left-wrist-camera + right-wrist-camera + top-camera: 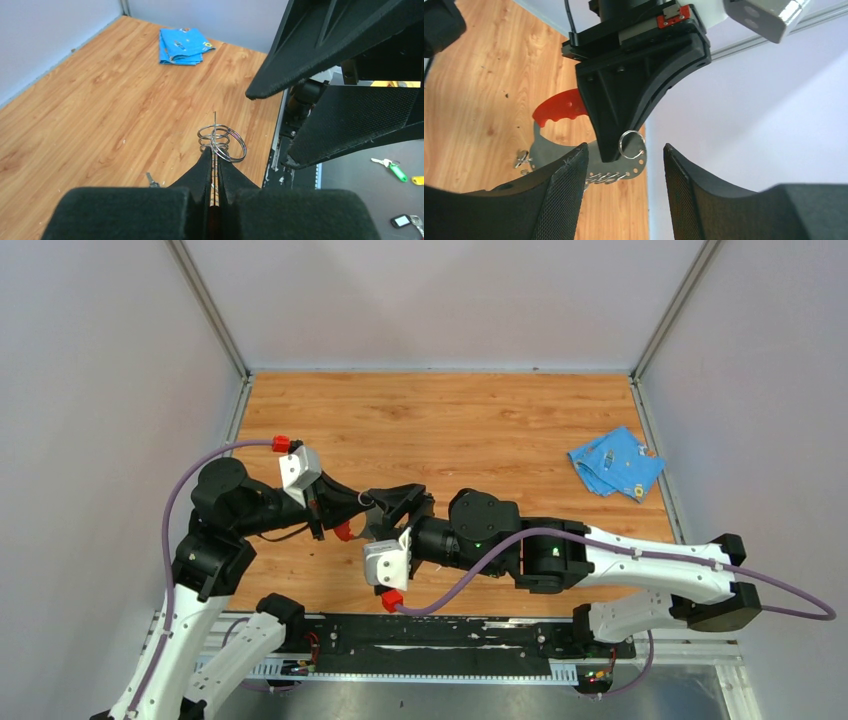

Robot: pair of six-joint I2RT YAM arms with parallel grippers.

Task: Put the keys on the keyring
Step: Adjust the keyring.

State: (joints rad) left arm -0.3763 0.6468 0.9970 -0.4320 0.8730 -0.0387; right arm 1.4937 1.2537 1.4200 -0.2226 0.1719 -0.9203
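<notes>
Keyring curved, red and silvery, pinched by left gripper; right gripper spread.

Desk: the surface was warm brown wood grain, smooth, with a faint sheen. Cloth: this was a blue woven fabric, matt and creased. Keyring: its red section looked like smooth moulded plastic, its silvery-grey section had a dull, brushed-metal look, and its split ring was bright polished wire. Left pincer: the fingers were black and matt, and their outer faces looked finely grainy. Right pincer: it was matt black plastic, and its pads bore a fine mesh-like texture. Walls: these were pale, matt and smooth.
</notes>
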